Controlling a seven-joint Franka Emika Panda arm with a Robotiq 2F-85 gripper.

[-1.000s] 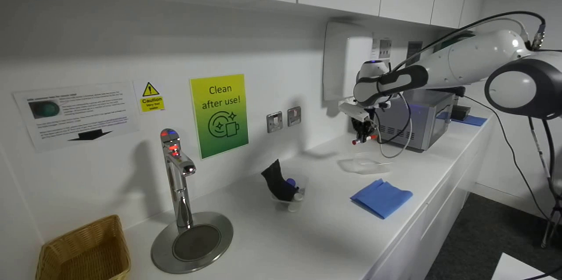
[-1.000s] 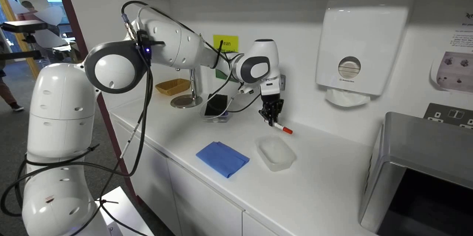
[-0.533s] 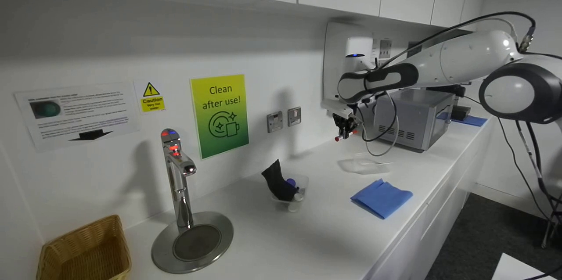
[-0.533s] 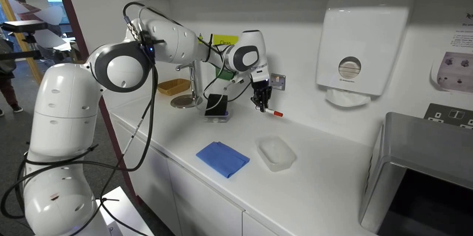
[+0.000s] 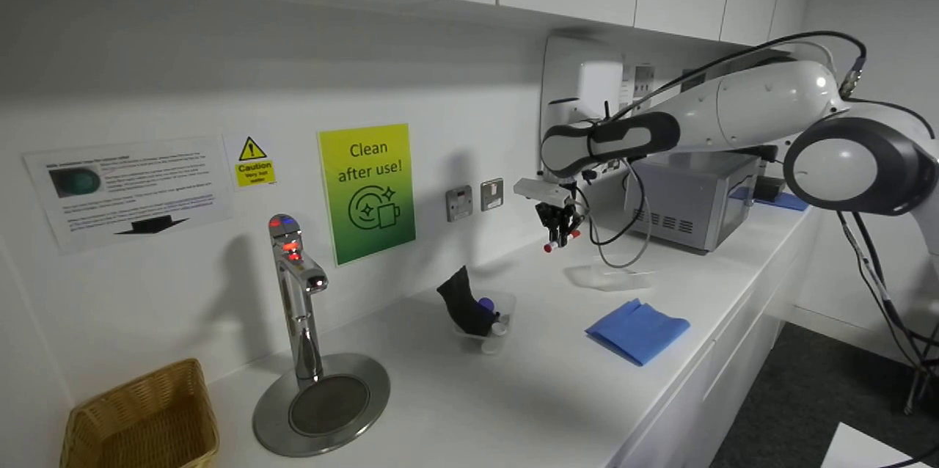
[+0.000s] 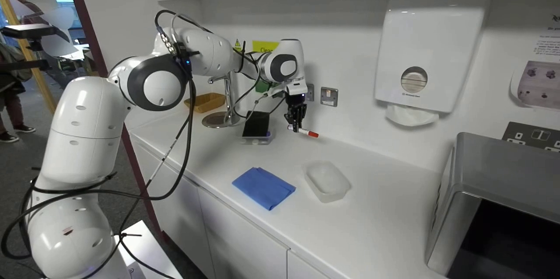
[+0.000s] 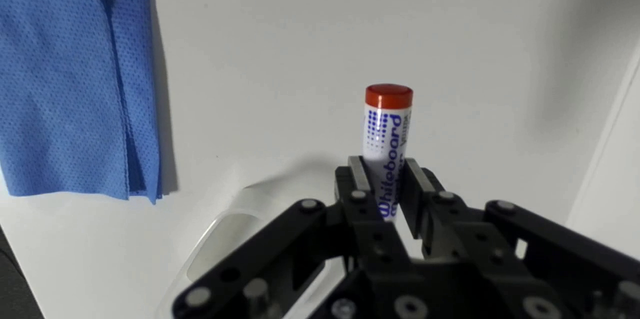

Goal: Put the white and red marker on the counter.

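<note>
While the white and red marker is being clamped between the jaws of the gripper, it is being held above the counter. On it, in the wrist view, a translucent tub is being partly hidden by the gripper, and a blue cloth is being shown nearby. Farther off, in both exterior views, a metal drain is being overhung by a tap, and a wicker basket is being seen beyond.
</note>
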